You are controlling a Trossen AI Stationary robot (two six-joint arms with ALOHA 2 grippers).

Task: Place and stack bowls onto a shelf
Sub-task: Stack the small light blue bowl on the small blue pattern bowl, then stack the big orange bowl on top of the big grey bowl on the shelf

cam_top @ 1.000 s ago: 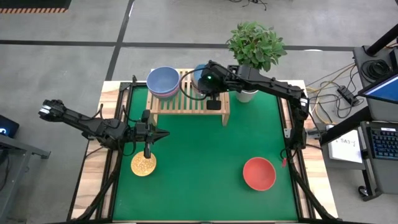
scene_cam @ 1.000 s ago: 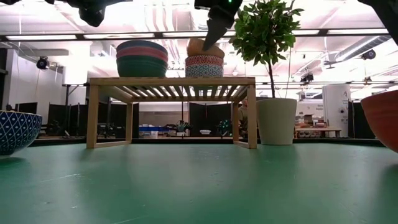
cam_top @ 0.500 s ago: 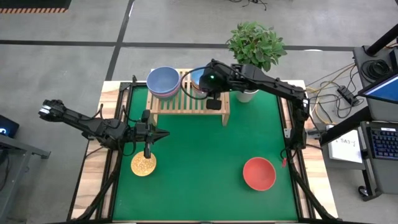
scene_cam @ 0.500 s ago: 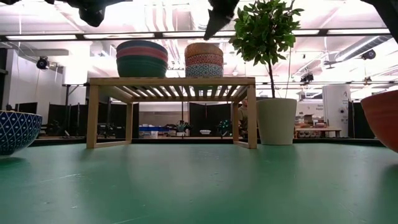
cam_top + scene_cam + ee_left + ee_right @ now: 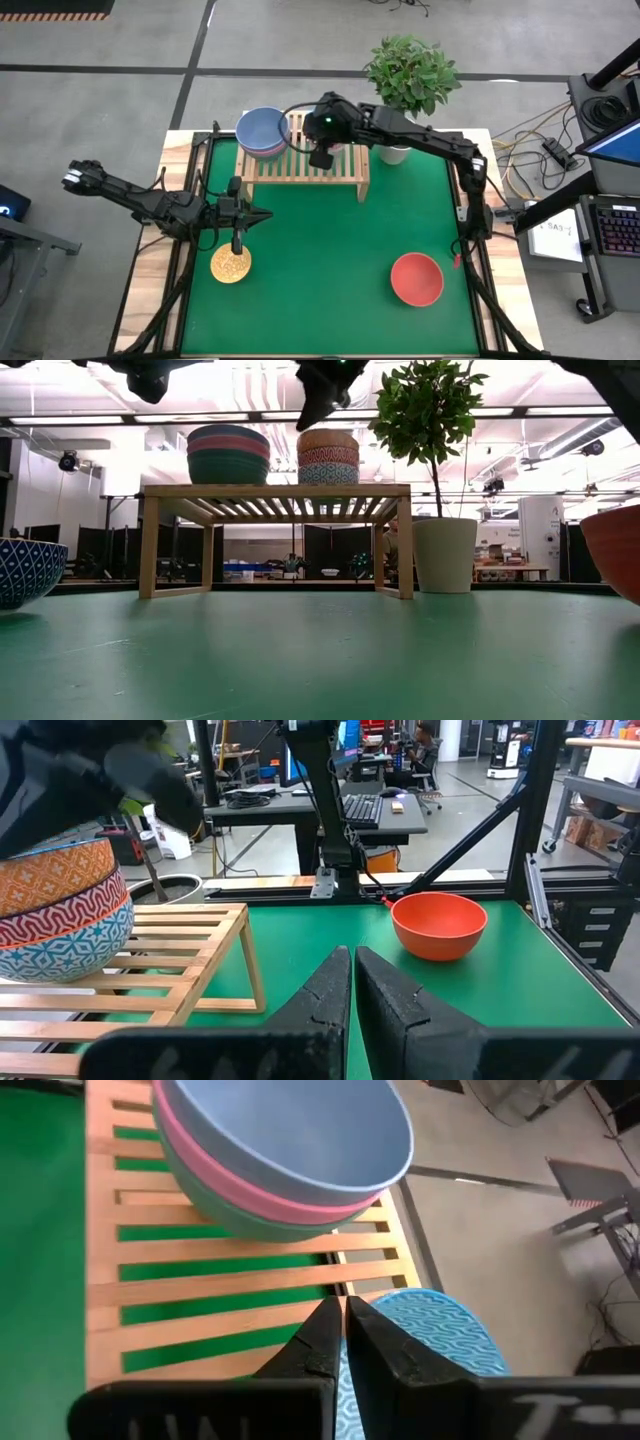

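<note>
The light-wood shelf (image 5: 300, 168) (image 5: 275, 490) stands at the table's far edge. On it sit a stack of three large bowls (image 5: 262, 130) (image 5: 280, 1150), blue-grey on top, and a stack of three small patterned bowls (image 5: 328, 457) (image 5: 60, 910) (image 5: 420, 1350). My right gripper (image 5: 320, 156) (image 5: 340, 1320) hovers shut above the shelf between the two stacks, touching nothing. A small bowl, yellow inside (image 5: 231, 263), and the red bowl (image 5: 417, 278) (image 5: 438, 925) rest on their bases on the green mat. My left gripper (image 5: 265, 215) (image 5: 352, 960) hangs shut just beyond the yellow bowl.
A potted plant (image 5: 412, 75) in a white pot (image 5: 445, 555) stands to the right of the shelf. In the low view a blue-white patterned bowl (image 5: 20, 570) shows at the left edge. Open green mat (image 5: 330, 250) lies between shelf, yellow bowl and red bowl.
A second ago the top small bowl sat tilted on its stack under my right gripper; now it lies level there. My right gripper has closed fully, risen, and moved toward the table's left, ending between the two stacks.
</note>
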